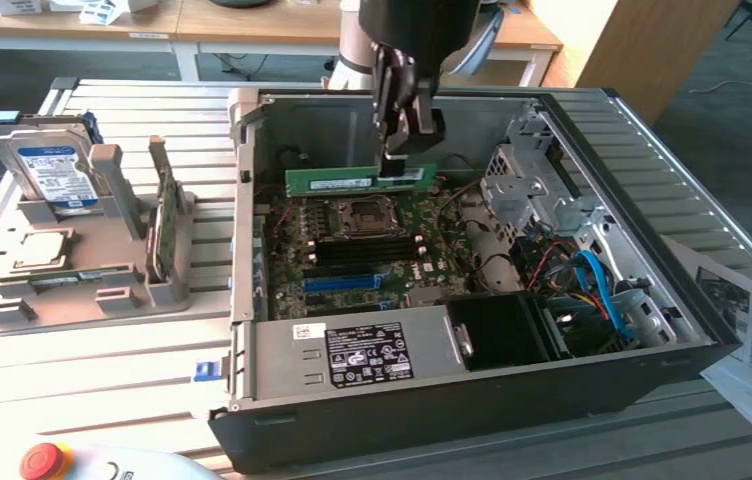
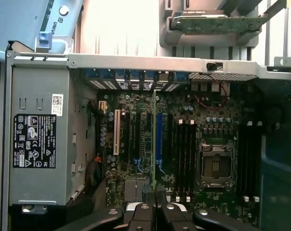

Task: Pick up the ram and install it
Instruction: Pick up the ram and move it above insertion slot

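Plainly, the pick-up half is done. The gripper (image 1: pixel 400 168) has its fingers closed down narrow on the upper edge of the ram (image 1: pixel 349 181), and the stick hangs level inside the open computer case (image 1: pixel 483 410). It is well away from the grey holder (image 1: pixel 83 280) on the counter (image 1: pixel 83 360) at nine o'clock of the case, where a hard drive (image 1: pixel 49 170) and a broader green card (image 1: pixel 159 225) stand.

In the exterior view the ram sits at about twelve o'clock from the CPU socket (image 1: pixel 360 218). As far as I can judge it is above the motherboard (image 1: pixel 299 262) and apart from it. The black memory slots (image 1: pixel 369 252), at six o'clock from the socket, look empty.

The wrist view looks down past the fingers (image 2: pixel 140 211) and shows the stick edge-on as a thin line over the board.

The installing half is not yet done, since neither end of the stick is down in a slot. I cannot tell which slot it is lined up with.
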